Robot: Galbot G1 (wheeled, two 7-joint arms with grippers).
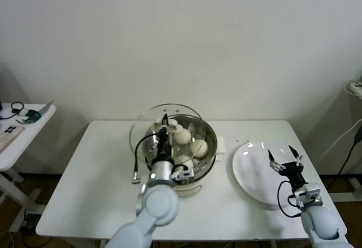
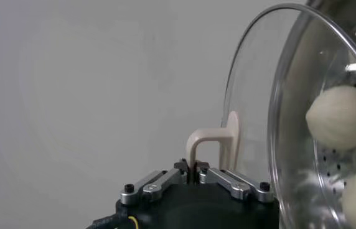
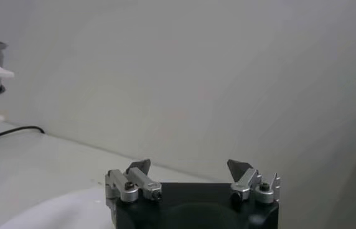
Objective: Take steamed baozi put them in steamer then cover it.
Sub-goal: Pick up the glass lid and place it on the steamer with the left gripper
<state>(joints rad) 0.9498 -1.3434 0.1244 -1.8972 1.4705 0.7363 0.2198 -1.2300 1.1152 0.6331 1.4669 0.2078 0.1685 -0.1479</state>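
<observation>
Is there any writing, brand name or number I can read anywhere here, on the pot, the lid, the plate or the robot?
None can be read.
The steamer and its cover show no markings.
The white plate is blank.
The left claw and right claw carry no legible label.
Items on the side table are too small to read.

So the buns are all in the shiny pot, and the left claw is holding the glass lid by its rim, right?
Not by its rim. The left claw is shut on the lid's cream handle, as the left wrist view shows. The rest holds: the buns sit in the shiny pot, and the glass lid is held partly above it.
</observation>
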